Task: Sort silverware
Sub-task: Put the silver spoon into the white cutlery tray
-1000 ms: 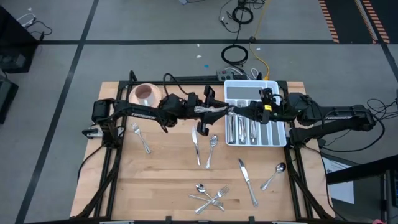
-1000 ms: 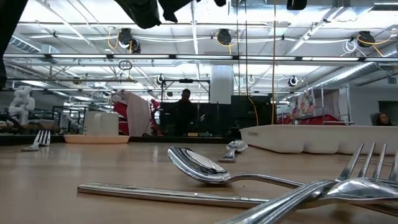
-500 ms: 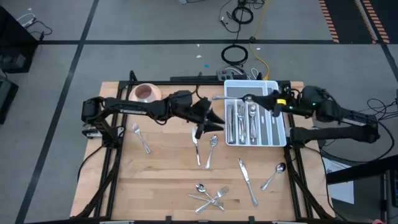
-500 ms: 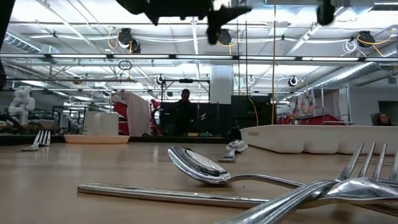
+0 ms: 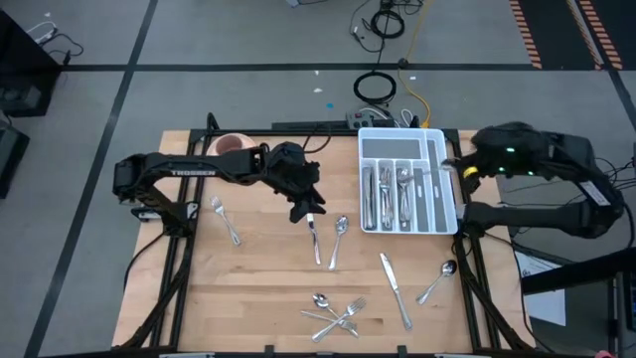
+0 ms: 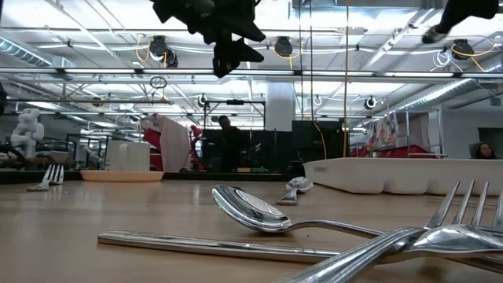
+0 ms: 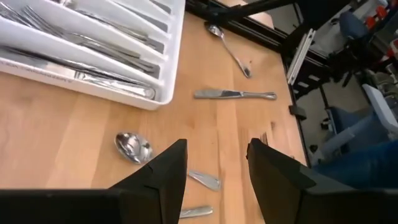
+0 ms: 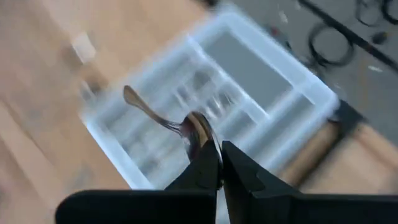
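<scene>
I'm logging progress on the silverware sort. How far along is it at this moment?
Partly done. Several silver metal pieces already lie in the white divided tray. In hand: the right gripper is shut on a shiny metal spoon above the tray. The left gripper, open and empty, hovers over the table knife and spoon. Left on the wooden table: roughly ten forks, spoons and knives.

The right wrist view is smeared: the white tray point(image 8: 205, 118) and its contents show only as streaks, but the piece of silverware point(image 8: 165, 118) in the right pincer point(image 8: 219, 165) is still recognizable as a spoon. The pink cup point(image 5: 231, 143) is half hidden under the left arm. In the low view, the near fork runs off the picture's edge.
</scene>
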Action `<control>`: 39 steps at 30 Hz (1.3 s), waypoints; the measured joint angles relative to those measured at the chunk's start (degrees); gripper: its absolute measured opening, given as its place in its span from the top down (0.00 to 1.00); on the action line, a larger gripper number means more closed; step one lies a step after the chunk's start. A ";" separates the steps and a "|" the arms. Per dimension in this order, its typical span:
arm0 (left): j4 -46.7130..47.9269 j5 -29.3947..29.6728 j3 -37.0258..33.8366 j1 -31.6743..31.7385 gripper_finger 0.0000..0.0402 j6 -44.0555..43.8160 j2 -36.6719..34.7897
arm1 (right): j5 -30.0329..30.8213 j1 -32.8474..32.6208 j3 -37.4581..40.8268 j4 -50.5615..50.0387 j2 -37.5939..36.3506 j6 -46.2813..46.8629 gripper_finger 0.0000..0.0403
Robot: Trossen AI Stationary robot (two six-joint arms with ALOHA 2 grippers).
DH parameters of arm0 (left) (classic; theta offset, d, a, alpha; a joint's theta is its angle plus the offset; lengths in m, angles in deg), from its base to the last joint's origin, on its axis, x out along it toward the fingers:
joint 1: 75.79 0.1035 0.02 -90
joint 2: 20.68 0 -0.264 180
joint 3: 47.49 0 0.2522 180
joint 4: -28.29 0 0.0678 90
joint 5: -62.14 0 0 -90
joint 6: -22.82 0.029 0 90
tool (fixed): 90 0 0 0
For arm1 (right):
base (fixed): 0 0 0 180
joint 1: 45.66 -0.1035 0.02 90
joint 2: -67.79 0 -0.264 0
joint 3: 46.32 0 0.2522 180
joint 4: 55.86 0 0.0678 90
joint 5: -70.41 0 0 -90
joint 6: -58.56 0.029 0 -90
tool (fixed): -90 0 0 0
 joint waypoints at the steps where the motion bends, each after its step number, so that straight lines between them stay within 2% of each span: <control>1: 0.11 -0.01 0.01 -0.03 0.57 -0.01 -0.06 | 0.47 0.03 -1.02 -3.05 2.22 -2.29 1.00; 5: 1.70 -0.52 0.01 -0.60 0.57 -0.01 -0.05 | -1.53 0.04 -1.32 -1.68 8.98 -15.36 1.00; 9: 4.98 -1.12 0.01 -1.01 0.57 0.02 -0.05 | 1.55 0.56 -0.69 -3.21 16.24 -28.60 1.00; 11: 7.06 -1.13 0.01 -0.98 0.57 0.02 -0.05 | -0.25 1.56 -0.60 -3.15 19.62 -34.57 1.00; 14: 9.58 -1.13 0.01 -0.94 0.57 0.21 -0.05 | -2.92 2.85 -0.60 -3.25 24.57 -40.54 1.00; 18: 10.57 -1.19 0.01 -0.98 0.57 0.52 -0.05 | -3.34 6.54 -0.60 -3.27 29.92 -48.89 1.00; 26: 10.62 -1.19 0.01 -0.98 0.57 2.05 -0.05 | -13.91 17.13 -0.58 0.78 36.18 -60.64 1.00; 30: 10.62 -1.19 0.01 -0.98 0.57 3.24 -0.05 | -16.00 21.69 -0.58 1.29 38.74 -66.12 1.00; 35: 10.60 -1.19 0.01 -0.98 0.57 3.50 -0.05 | -26.90 27.47 -0.58 0.99 43.56 -72.28 1.00; 39: 10.60 -1.19 0.01 -0.98 0.57 3.49 -0.05 | -28.71 29.67 -0.58 0.59 48.52 -76.42 1.00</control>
